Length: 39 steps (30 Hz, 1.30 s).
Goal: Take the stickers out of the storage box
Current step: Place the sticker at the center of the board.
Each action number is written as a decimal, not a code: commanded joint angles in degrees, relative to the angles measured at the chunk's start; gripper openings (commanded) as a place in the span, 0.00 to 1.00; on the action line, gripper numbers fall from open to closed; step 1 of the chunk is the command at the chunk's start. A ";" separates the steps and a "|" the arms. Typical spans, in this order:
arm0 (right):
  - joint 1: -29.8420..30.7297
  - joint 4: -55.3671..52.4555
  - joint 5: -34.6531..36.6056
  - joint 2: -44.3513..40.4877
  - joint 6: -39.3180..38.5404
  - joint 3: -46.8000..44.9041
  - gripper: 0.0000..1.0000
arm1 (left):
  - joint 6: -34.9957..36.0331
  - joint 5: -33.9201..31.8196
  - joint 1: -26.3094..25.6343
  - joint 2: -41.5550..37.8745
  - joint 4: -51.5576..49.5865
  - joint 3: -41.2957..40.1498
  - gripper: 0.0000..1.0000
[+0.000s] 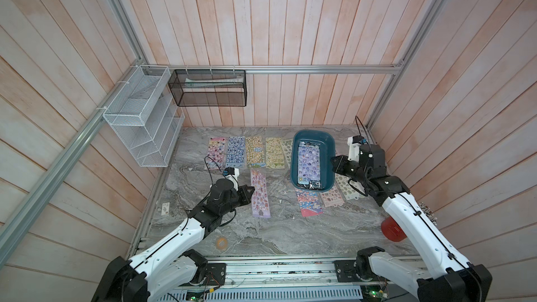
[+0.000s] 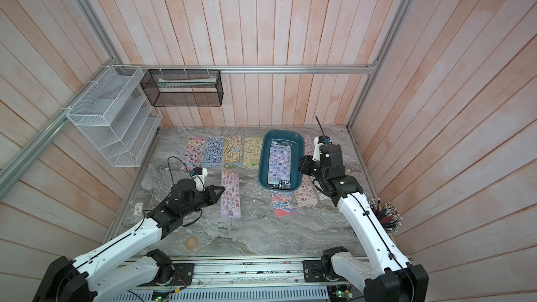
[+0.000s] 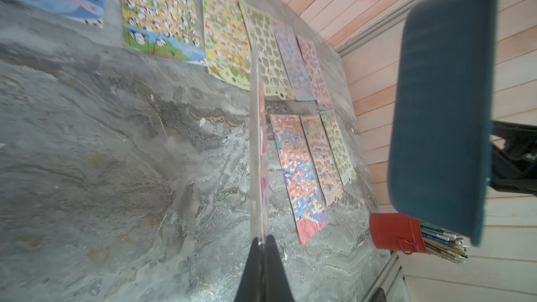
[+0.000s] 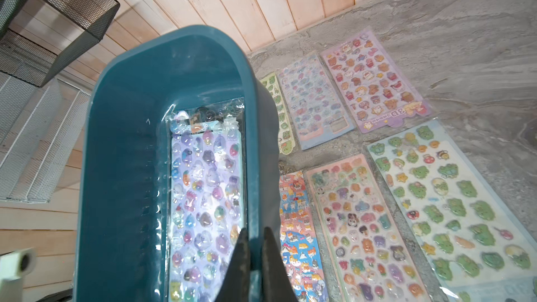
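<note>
Right wrist view: the right gripper has both fingers pinched on the long wall of the single storage box, one finger inside and one outside. In the box a lilac sheet lies on a second sheet, of which only the dark end shows. Whether more lie beneath cannot be told. In both top views the box sits at the back right of the table, over part of the laid-out stickers. The left wrist view shows its underside clear of the surface. Ten sheets show on the table: seven in the back row, partly hidden by the box, and three in the front row. An eleventh, a pink-and-lilac sheet, is nipped along its long edge by the left gripper, whose fingers are closed tight on it.
</note>
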 commanded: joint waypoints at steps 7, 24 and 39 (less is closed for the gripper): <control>-0.97 -3.47 -3.97 -0.85 -1.68 3.21 0.00 | -3.51 3.56 -3.73 20.48 22.93 2.09 0.00; -1.01 -2.76 -3.28 -0.40 -2.47 2.55 0.00 | -9.90 2.01 -6.31 40.15 31.12 8.66 0.00; 1.39 -3.16 -2.65 1.11 -3.40 2.30 0.00 | -6.92 -5.22 -6.46 29.80 21.71 6.37 0.59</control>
